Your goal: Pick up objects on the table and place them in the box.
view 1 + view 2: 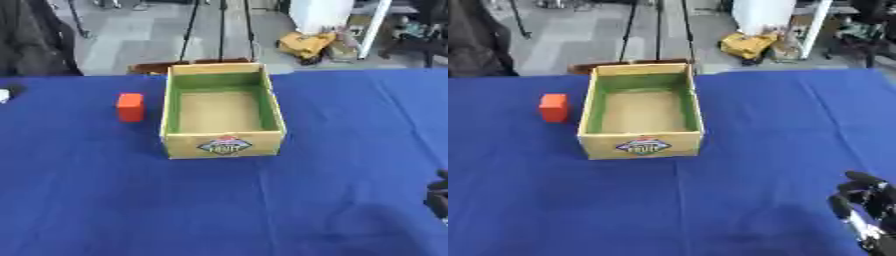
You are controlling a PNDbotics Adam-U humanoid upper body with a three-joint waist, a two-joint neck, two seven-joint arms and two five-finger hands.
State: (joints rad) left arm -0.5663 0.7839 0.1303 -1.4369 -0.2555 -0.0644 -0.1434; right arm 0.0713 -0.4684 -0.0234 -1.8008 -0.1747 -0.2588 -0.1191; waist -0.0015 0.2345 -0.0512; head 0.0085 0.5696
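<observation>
Right hand (866, 210): showing at the lower right corner, partly running off the picture's edge; fingers curling, holding nothing. Left hand: just a fingertip showing at the left edge of the left eye's view.
Box (640, 144): one, standing open-topped near the middle of the blue table (710, 210); green inner walls, a label on its near face too blurred to read.
Block (554, 107): one, orange-red, standing on the cloth just left of the box, not touching it.
</observation>
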